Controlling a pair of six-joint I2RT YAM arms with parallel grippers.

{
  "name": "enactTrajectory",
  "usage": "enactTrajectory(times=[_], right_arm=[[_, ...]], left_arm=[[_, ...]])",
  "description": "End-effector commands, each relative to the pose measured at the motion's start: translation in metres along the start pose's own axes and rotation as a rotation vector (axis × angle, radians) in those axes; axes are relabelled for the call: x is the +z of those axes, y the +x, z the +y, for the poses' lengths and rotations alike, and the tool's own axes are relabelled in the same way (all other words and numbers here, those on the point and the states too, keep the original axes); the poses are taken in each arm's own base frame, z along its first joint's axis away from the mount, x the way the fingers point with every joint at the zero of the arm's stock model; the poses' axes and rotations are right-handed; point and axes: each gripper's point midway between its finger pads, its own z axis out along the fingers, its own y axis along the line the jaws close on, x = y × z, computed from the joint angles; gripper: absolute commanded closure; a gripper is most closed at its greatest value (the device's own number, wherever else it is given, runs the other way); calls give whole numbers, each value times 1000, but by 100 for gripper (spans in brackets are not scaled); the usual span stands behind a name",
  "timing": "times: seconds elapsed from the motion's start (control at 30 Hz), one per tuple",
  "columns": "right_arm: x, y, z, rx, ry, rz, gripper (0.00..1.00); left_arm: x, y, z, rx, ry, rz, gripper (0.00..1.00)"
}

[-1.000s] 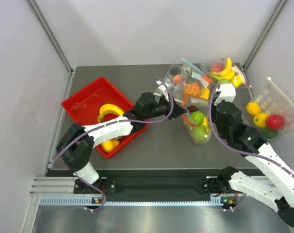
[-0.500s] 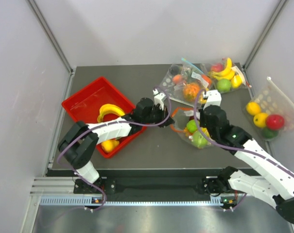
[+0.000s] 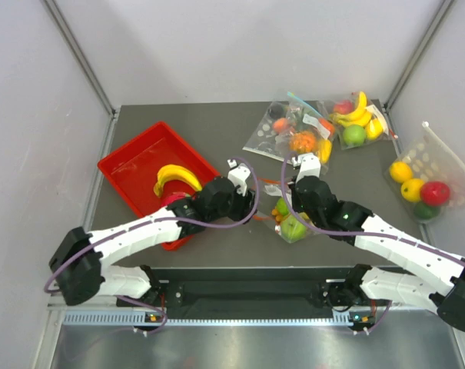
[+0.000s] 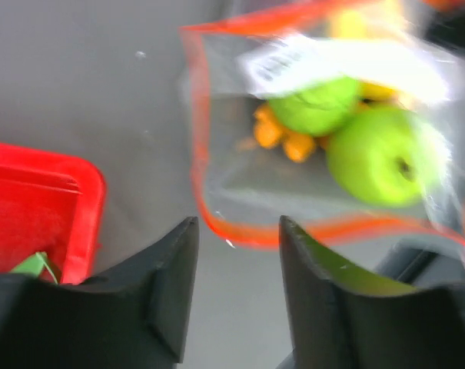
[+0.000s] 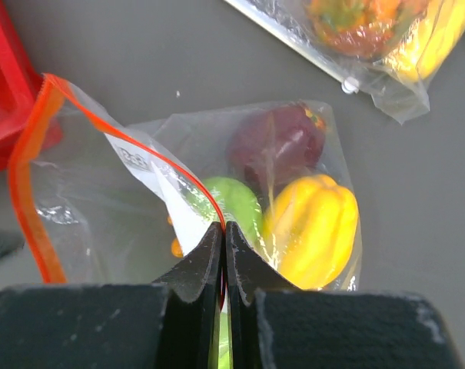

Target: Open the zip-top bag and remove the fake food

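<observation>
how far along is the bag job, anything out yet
Done: the zip-top bag looks open, its orange-red strip forming a loop. In hand: the right tool is shut on that strip; the left tool is open at the mouth, holding nothing. Left: the fake food, green apples, yellow piece and purple piece, is inside.

Top cam: high up, looks down on whole table (image 3: 217, 131), zip-top bag (image 3: 290, 219) near centre. L wrist cam: v. close, at bag's mouth side. R wrist cam: v. close, straight down on same bag.
</observation>
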Motion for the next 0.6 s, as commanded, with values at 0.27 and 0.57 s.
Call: enactTrajectory(times=[0.27,0.57], right_arm=[[-25,-49,8,79,-47,-122,100],[-35,-42,14,91,-91,-104,100]], left_arm=[[-54,-22,-53,209,275,-277,24],[-34,-46,-97,236,471,-354,28]])
